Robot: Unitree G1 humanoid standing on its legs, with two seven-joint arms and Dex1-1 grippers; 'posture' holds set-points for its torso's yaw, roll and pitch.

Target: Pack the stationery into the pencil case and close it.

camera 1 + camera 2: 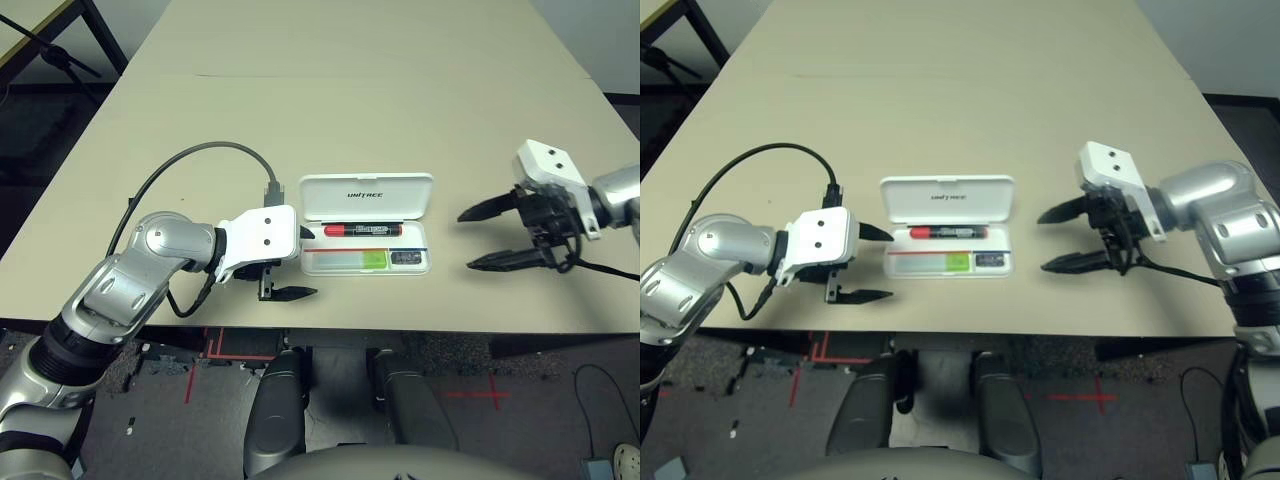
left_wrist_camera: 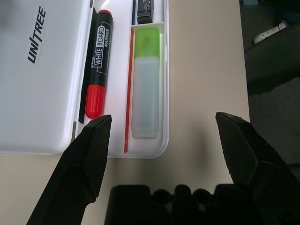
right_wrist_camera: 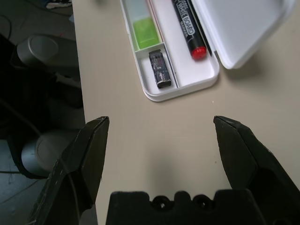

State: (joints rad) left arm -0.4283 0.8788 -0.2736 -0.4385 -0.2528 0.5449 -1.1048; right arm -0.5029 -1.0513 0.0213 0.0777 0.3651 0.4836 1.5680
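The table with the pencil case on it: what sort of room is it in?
Probably a workshop or robotics lab: a big plain table, red tape marks on the dark floor, and a cable looping from the silver left arm.

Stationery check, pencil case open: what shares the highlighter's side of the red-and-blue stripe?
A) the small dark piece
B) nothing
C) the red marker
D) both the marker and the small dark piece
A: the small dark piece sits past a divider at the highlighter's green end, while the red marker lies across the stripe, next to the hinge.
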